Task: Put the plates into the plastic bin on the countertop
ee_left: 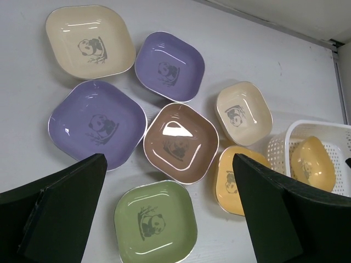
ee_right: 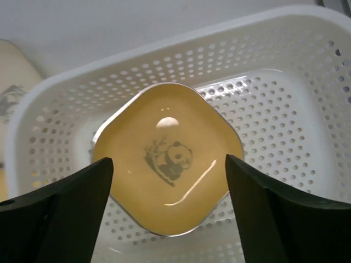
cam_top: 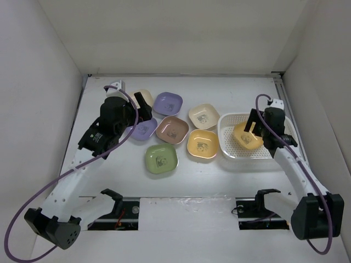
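On the plain white counter (cam_top: pixel 208 181), seven small rounded-square plastic plates lie in a loose cluster left of the white perforated plastic bin (cam_top: pixel 241 154), none stacked. At the far left a cream plate (ee_left: pixel 90 41) sits beside a purple plate (ee_left: pixel 170 66). Nearer are a second purple plate (ee_left: pixel 97 123), a pink-brown plate (ee_left: pixel 181 142) and a second cream plate (ee_left: pixel 243 112). Nearest the arms are a green plate (ee_left: pixel 156 224) and a yellow plate (ee_left: pixel 230 181), the yellow one just beside the bin's left wall. In the top view the left arm (cam_top: pixel 112 123) covers part of the far cream plate and part of the second purple plate, and a purple cable (cam_top: pixel 71 173) loops off each arm. Every plate carries the same grey centre print — a panda with a sprig of bamboo. A second yellow plate (ee_right: pixel 167 159) lies inside the bin on its holed floor, in the left half. The right jaws hang directly over it, released and standing wide, one to each side of the plate; whether their tips touch its rim cannot be told. The left jaws are spread fully and grip nothing — they are poised above the second purple plate and the green plate, clear of both
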Tool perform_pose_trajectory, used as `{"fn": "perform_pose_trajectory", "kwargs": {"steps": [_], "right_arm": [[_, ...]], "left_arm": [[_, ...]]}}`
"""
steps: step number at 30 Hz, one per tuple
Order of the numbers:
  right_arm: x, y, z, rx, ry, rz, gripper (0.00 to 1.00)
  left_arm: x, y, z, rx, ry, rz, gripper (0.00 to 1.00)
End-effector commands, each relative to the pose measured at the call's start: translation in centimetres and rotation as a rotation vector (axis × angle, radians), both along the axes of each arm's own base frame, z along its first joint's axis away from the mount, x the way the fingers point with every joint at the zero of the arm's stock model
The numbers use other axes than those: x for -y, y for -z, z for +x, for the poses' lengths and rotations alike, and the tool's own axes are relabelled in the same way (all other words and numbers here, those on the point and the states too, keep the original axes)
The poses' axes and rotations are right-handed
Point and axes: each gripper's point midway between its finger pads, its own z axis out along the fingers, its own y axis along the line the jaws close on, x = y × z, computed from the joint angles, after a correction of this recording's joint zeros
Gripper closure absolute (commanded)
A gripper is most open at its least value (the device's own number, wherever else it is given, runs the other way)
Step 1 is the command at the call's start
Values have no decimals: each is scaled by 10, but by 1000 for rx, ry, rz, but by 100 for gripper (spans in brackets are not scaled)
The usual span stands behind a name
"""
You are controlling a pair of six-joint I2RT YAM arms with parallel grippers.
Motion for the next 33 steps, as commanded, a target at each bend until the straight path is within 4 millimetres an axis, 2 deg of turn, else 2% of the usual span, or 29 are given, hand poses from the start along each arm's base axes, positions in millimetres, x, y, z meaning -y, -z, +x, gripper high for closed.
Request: {"fn": "perform_pose_trajectory", "kwargs": {"steps": [1,2,4,5,6,8,9,10,11,12,13,14,15,16,17,18,19,21,23,24,26,31,33], "right_arm": [[-20,-89,22,259,-86,-27,7],[-35,-114,31,316,-168,-23,5],[-46,-114,57,278,-268,-75,5],[-69,-142,72,329,-386,-67,6],[-88,-119,91,261,-492,-81,6],[-98,-113,116,219,-547,-115,6],[-103,-138,136,252,-551,-137,6],[-105,-101,159,152,-579,-164,6],[-108,-84,164,74,-602,-155,6],[-118,-104,183,112,-638,-146,8],[-122,-94,191,73,-673,-149,8],[-127,-53,203,-23,-730,-155,10],[-129,-38,200,-91,-755,-139,11],[-138,-48,210,-75,-782,-147,13],[-136,-26,213,-128,-774,-146,13],[-142,-26,212,-128,-784,-147,13],[-153,-16,209,-133,-822,-121,13],[-157,-10,211,-114,-837,-111,13],[-171,-6,205,-121,-876,-94,15],[-169,0,206,-134,-867,-99,15],[-181,12,201,-160,-877,-101,15],[-180,50,190,-252,-865,-99,19],[-175,58,189,-279,-848,-112,22]], "left_arm": [[1,0,2,11,10,9,0],[1,0,2,11,10,9,0],[1,0,2,11,10,9,0],[0,0,3,12,1,12,0],[0,0,3,12,1,12,0],[-2,0,3,14,-7,15,0],[-2,0,3,14,-7,16,0],[-2,0,3,14,-7,16,0],[-2,0,3,14,-7,16,0],[-2,0,3,14,-7,16,0],[-2,0,3,14,-7,16,0],[-2,0,3,14,-7,16,0],[-2,0,3,14,-7,16,0],[-2,0,3,14,-7,16,0],[-2,0,3,16,-3,25,0],[-2,0,3,16,-3,25,0],[-4,0,4,18,-13,29,0],[-4,0,4,18,-13,29,0],[-4,0,4,18,-13,29,0],[-4,0,4,18,-13,29,0],[-5,2,3,9,-13,33,0],[-5,2,3,9,-13,33,0],[-5,-2,3,18,-13,29,0]]}}
